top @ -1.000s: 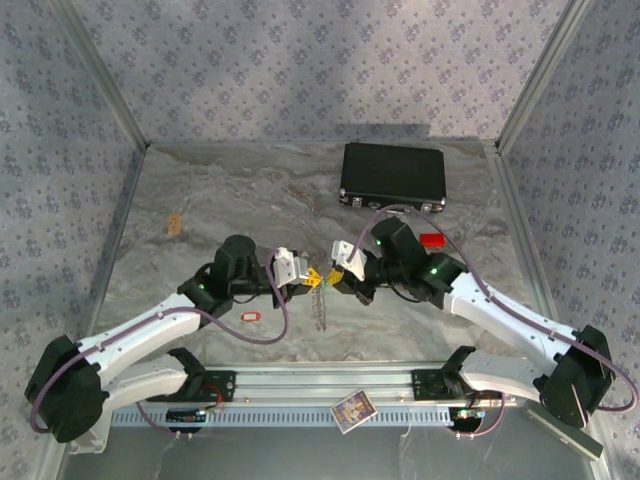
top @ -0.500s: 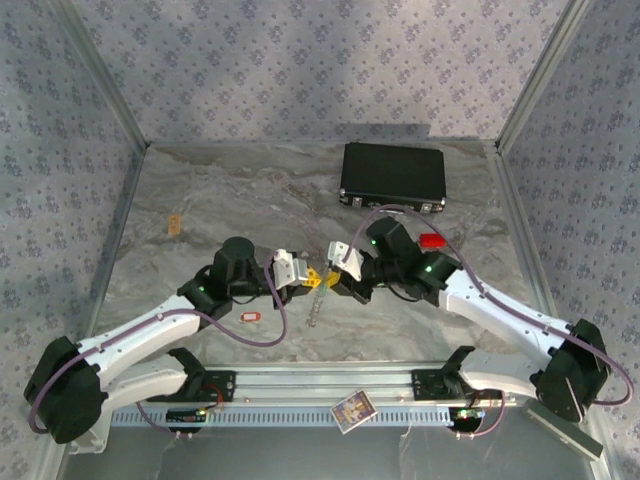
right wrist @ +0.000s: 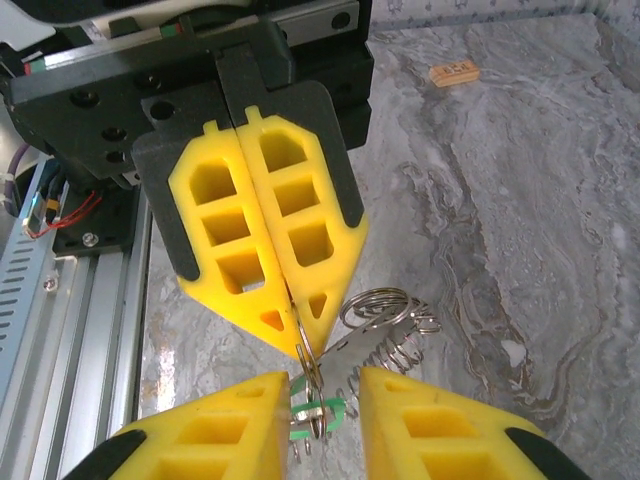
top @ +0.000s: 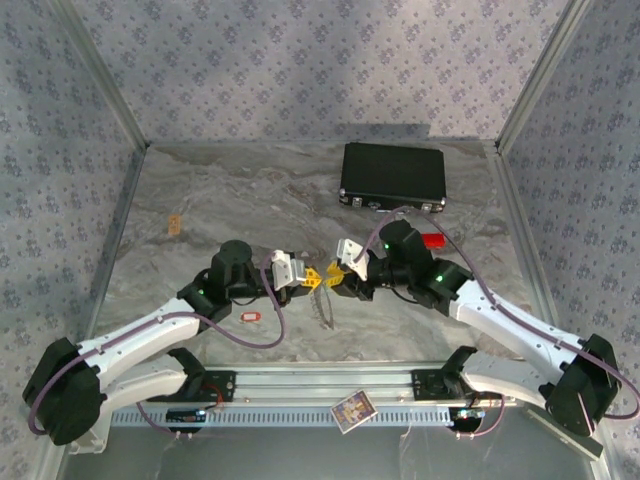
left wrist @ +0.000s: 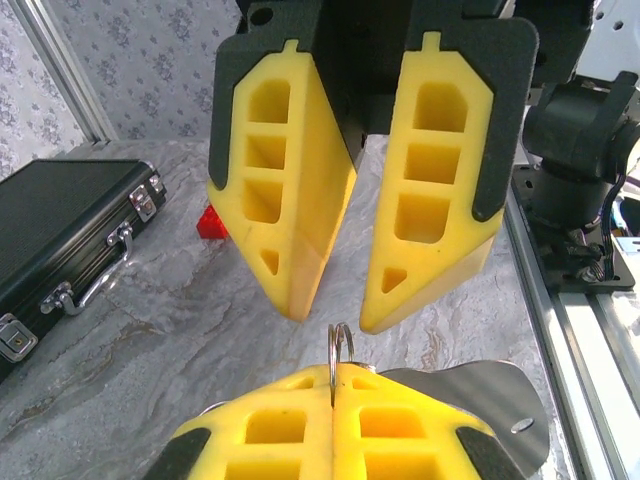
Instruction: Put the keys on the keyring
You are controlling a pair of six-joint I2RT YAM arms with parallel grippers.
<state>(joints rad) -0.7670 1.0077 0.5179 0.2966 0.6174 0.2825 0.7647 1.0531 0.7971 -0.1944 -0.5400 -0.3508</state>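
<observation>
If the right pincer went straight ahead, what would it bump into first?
Probably the key ring and the green-tagged key, dangling from the shut left pincer right in front of the right pincer's open tips. The left pincer itself comes just behind, though depth is hard to judge.

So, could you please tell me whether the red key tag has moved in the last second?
No. The red key tag lies just as far from the rail.

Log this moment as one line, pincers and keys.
left pincer: shut on keyring | right pincer: open, tips facing left's | green-tagged key: in front of right pincer's gap, threading unclear
</observation>
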